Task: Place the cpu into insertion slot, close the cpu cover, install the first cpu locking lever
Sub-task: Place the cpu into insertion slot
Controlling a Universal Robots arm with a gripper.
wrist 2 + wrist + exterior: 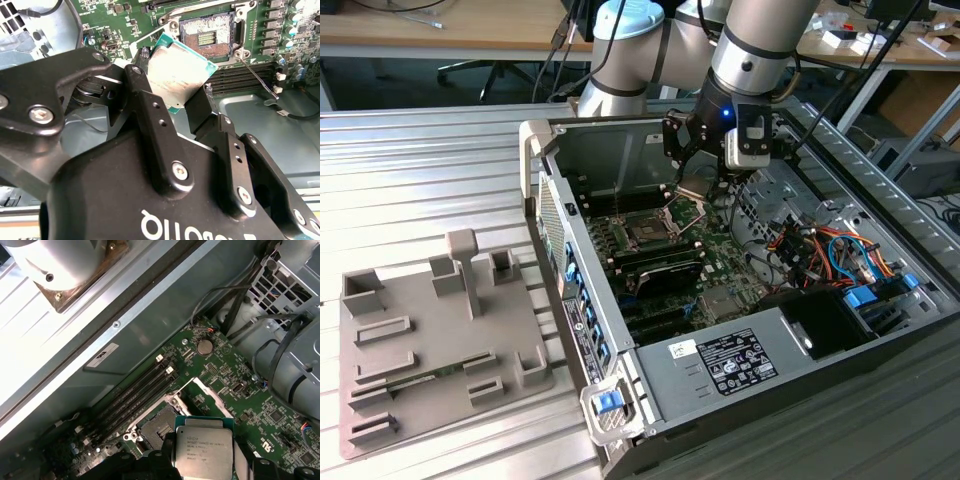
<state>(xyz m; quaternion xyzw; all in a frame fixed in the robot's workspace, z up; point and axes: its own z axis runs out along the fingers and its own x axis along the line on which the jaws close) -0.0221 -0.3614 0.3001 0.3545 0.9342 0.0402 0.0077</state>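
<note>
Black metal hand (172, 82) clamped on two edges of the cpu (182, 62), thin square chip, dull silvery face, teal rim, held tilted above the green circuit board (125, 20), near the dark square insertion slot (207, 35), thin silvery cpu cover (215, 397) frame raised open

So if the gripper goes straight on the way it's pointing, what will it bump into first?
Probably the insertion slot. The gripper, shut on the cpu, points toward that open socket. How far off it is can't be judged, so this is a best guess.
</note>
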